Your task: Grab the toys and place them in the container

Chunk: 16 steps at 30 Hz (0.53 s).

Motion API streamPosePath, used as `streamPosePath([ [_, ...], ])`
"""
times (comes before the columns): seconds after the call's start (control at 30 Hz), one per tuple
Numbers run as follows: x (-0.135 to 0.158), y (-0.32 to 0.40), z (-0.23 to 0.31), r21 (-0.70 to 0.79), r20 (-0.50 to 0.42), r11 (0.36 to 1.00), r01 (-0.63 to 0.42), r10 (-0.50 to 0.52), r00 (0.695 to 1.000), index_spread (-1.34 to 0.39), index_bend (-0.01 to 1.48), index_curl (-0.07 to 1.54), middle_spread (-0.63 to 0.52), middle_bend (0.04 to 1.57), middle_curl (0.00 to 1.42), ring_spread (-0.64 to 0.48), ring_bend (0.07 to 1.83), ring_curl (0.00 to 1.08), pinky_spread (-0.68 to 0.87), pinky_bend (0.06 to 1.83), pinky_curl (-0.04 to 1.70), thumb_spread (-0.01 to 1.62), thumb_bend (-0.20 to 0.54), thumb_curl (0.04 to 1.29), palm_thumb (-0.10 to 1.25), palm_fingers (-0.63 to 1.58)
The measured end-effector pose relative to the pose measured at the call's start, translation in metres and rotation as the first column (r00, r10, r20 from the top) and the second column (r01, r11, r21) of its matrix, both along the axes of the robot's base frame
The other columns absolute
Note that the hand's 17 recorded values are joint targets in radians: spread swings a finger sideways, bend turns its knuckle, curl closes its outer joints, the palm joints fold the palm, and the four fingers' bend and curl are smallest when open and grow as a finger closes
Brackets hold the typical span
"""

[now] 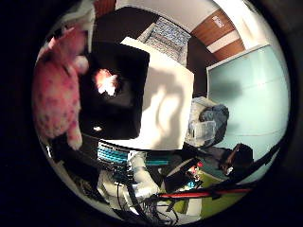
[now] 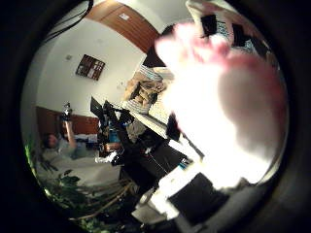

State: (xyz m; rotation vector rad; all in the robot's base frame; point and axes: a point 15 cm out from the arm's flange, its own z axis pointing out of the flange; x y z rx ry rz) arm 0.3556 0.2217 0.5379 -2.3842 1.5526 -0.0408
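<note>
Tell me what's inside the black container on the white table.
One small pink toy lies inside the black container, with dark bare floor around it. The pink plush toy close to the palm covers the container's near side, so that part is unseen.

Plush toy (image 1: pixel 56 90): pink, darker speckles
Container (image 1: pixel 113 90): black (another pink toy (image 1: pixel 106 81) was inside)
Table (image 1: pixel 163 111): white
</note>
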Motion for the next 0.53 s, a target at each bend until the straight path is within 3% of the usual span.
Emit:
streamPosePath([
  [0.2,-0.003,-0.001,0.006,0.005,0.018,1.000,-0.023,0.022,1.000,-0.47,0.16,0.37,0.17,0.22,0.39,0.29,0.52,0.31,0.52,0.78,0.64,1.14,-0.022,0.42,0.65,0.00],
  [0.43,-0.010,-0.034,0.018,0.004,0.034,1.000,0.024,-0.024,0.999,-0.44,0.17,0.31,0.18,0.19,0.35,0.30,0.46,0.27,0.57,0.72,0.53,1.14,-0.020,0.39,0.65,0.04],
  [0.53,-0.018,-0.064,0.004,-0.031,-0.024,0.998,0.061,-0.062,0.998,-0.43,0.18,0.31,0.18,0.19,0.34,0.30,0.44,0.26,0.56,0.70,0.49,1.14,-0.020,0.38,0.65,0.05],
])
